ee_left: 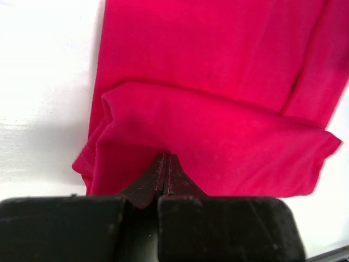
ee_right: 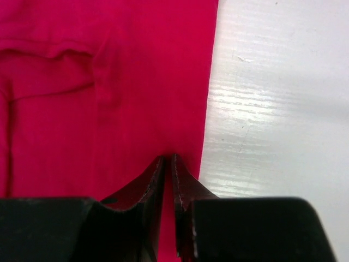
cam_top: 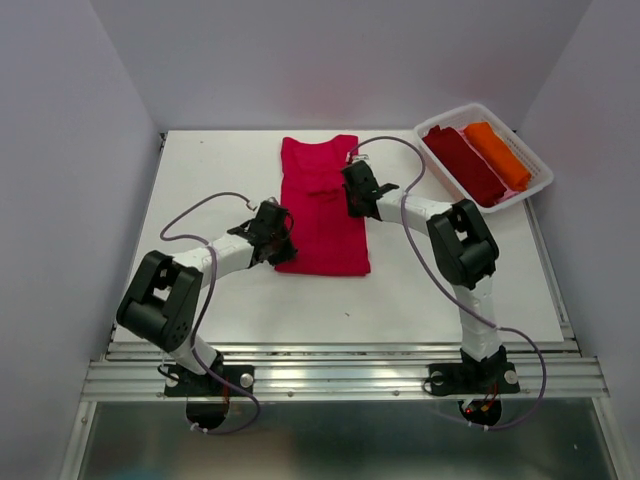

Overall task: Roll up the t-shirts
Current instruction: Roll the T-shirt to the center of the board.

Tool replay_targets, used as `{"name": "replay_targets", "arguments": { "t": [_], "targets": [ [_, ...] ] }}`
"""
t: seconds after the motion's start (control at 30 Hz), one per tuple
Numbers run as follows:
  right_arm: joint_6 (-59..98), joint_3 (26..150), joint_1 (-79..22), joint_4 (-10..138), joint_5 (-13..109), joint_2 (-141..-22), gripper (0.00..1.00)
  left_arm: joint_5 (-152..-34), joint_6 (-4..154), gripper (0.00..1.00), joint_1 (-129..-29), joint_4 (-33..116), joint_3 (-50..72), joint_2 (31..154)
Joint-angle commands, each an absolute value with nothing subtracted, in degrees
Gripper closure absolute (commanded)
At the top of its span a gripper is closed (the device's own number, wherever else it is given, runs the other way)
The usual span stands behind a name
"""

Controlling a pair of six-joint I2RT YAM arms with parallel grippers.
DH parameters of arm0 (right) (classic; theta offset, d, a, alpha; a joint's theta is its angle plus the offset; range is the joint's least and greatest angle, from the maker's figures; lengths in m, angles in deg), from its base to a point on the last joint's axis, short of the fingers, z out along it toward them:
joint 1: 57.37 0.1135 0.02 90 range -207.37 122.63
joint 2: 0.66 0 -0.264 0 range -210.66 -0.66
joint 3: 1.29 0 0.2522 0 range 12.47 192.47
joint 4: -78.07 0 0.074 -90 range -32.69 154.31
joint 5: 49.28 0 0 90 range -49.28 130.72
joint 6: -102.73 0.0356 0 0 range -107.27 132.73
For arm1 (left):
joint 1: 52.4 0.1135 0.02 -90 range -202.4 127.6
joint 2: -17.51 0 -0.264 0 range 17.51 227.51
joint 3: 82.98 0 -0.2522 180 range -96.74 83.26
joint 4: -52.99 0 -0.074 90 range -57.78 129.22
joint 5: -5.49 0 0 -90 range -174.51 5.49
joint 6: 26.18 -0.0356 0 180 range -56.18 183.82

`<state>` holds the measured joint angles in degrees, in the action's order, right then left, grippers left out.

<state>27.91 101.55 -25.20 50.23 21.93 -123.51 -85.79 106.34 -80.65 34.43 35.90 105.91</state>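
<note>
1. The crimson t-shirt (cam_top: 320, 190) lies folded lengthwise mid-table, its 6 o'clock hem turned over once, so rolling looks barely begun.
2. The left gripper (cam_top: 277, 236) is closed at the 7 o'clock corner. The right gripper (cam_top: 353, 192) seems to nip the 3 o'clock edge.
3. Next, both probably need the hem.
4. Whether the left holds cloth is hidden.

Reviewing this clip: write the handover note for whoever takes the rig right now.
Left gripper: shut, tips at the near end of the red t-shirt, which is turned over once there.
Right gripper: nearly closed at the shirt's right edge, apparently pinching it.
The red t-shirt lies on the table as a long strip.
Maroon t-shirt and orange t-shirt look rolled, in the basket, far right.
Done: two rolled. To do: roll the red one.
</note>
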Motion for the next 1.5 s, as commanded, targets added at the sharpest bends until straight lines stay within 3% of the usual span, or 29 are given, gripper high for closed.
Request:
{"name": "replay_targets", "arguments": {
  "t": [0.0,0.33,0.87,1.13,1.3,1.47],
  "targets": [
    [27.58,103.18,-25.37,51.22,22.88,-124.50,0.84,-85.30,106.18,1.00,-80.34,36.33,36.67,108.99],
    [33.99,89.83,-25.37,53.32,21.30,-119.67,0.89,-83.02,105.13,1.00,-79.91,35.53,37.38,111.03],
    [53.24,63.55,-18.53,52.80,21.38,-97.45,0.85,-79.50,100.82,1.00,-77.97,32.37,29.91,115.51],
    [52.12,65.90,-17.20,49.90,19.45,-89.79,0.82,-76.61,98.97,1.00,-77.27,30.18,24.20,112.89],
    [46.23,71.70,-14.39,47.88,16.47,-88.64,0.68,-73.44,97.84,1.00,-76.83,25.79,20.51,104.02],
    [38.42,78.90,-7.19,47.61,14.70,-92.14,0.53,-72.73,96.51,0.92,-70.27,22.35,19.62,96.89]
  ]
}}
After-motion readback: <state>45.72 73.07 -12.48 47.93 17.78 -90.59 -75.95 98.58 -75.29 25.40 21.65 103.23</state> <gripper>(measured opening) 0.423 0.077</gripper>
